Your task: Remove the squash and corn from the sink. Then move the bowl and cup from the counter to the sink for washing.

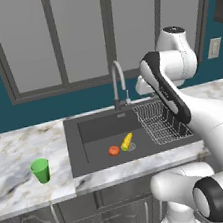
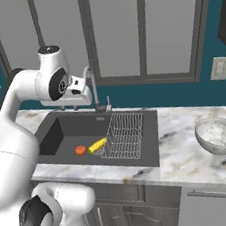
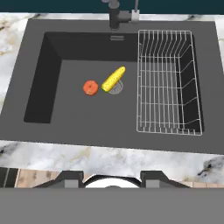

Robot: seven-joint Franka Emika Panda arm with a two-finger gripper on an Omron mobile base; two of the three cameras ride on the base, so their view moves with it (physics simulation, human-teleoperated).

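From the left base view, the white arm rises at lower right and bends its forearm back up over the wire rack (image 1: 161, 121); the squash (image 1: 114, 150) and corn (image 1: 127, 141) lie just beside each other on the sink (image 1: 79, 153) floor, and the green cup (image 1: 41, 170) stands on the surface (image 1: 18, 152) to the left. From the right base view, the arm's hand (image 2: 75, 93) hangs above the basin's back edge near the faucet (image 2: 91, 85), and the speckled bowl (image 2: 220, 135) sits well right. The hand view looks straight down at the squash and corn by the drain (image 3: 116, 88); the jaws stand apart, holding nothing.
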